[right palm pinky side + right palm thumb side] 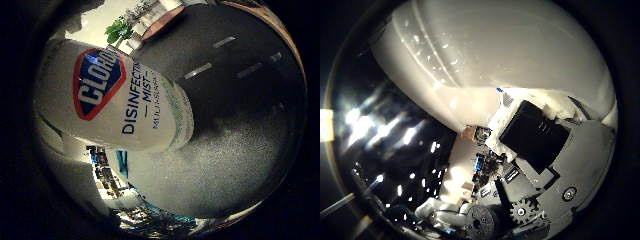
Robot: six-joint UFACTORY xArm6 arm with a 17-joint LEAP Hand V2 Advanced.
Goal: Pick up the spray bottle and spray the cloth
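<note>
The white spray bottle (pixel 115 100), with a red and blue label, fills much of the little finger side view and is close to my palm. Its base meets the dark table (pixel 240 115). In the thumb side view its smooth white wall (pixel 495 45) takes up most of the picture. The white, black and geared parts of my right hand (pixel 535 150) curl in against that wall. No cloth shows in either view.
A green plant (pixel 117 30) and pale furniture stand beyond the far edge of the table. Room clutter (pixel 107 175) shows past the bottle's other side. Ceiling lights reflect off the glossy dark surface (pixel 395 145).
</note>
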